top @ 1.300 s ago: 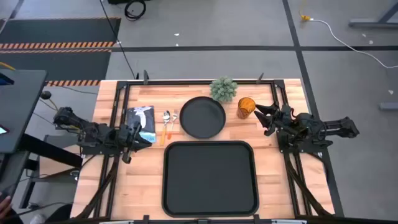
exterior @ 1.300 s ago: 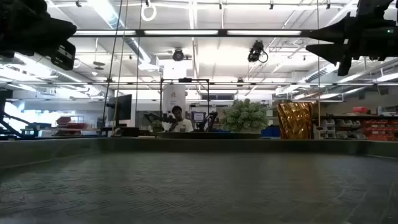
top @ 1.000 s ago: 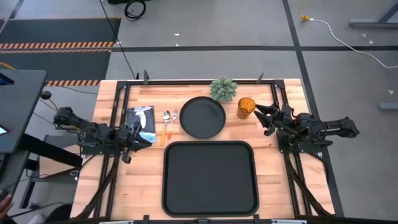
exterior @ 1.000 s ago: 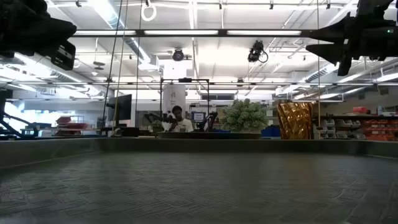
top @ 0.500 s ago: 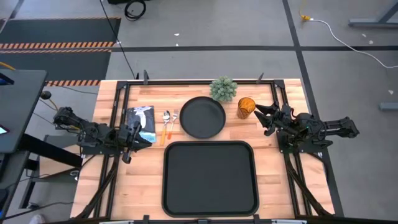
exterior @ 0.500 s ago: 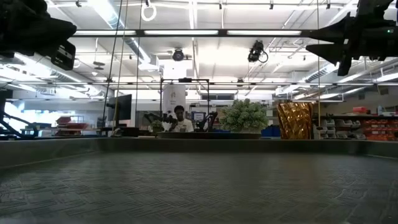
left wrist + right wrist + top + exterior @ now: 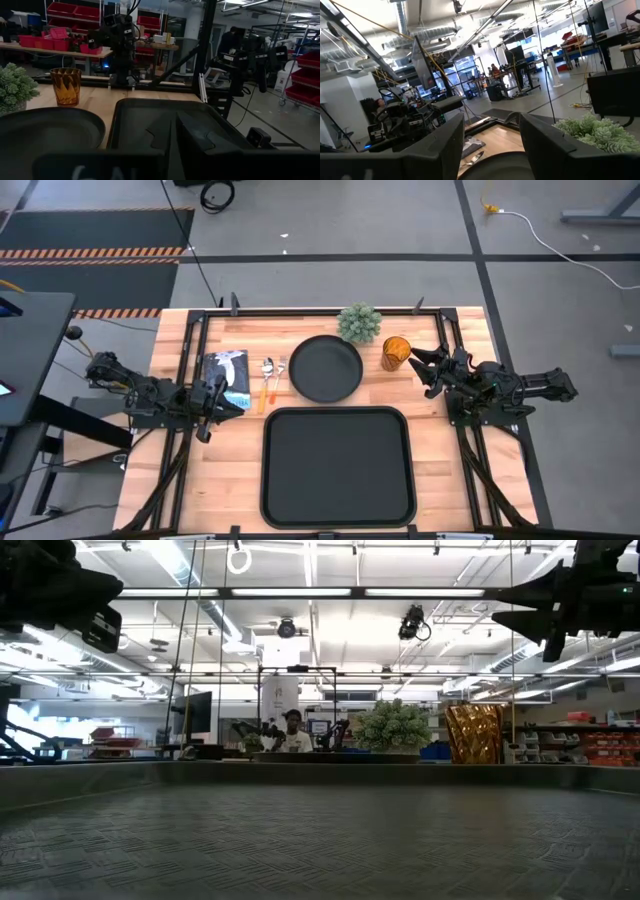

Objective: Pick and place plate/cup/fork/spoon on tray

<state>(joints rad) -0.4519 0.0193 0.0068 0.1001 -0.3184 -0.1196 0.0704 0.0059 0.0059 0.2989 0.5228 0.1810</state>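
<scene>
The black rectangular tray (image 7: 338, 465) lies at the table's near middle. The round black plate (image 7: 325, 368) lies just beyond it. The amber cup (image 7: 396, 352) stands upright to the plate's right, and it also shows in the low view (image 7: 473, 733). The spoon (image 7: 267, 378) and the fork (image 7: 280, 375) lie side by side to the plate's left, handles toward the near edge. My left gripper (image 7: 234, 398) hovers left of the cutlery, shut and empty. My right gripper (image 7: 420, 370) hovers just right of the cup, open and empty, its fingers spread in the right wrist view (image 7: 492, 145).
A green bushy plant (image 7: 360, 323) stands at the far edge between the plate and the cup. A blue and white packet (image 7: 227, 370) lies left of the spoon, under my left gripper's far side. Black frame rails (image 7: 190, 350) run along both table sides. A person shows far behind in the room.
</scene>
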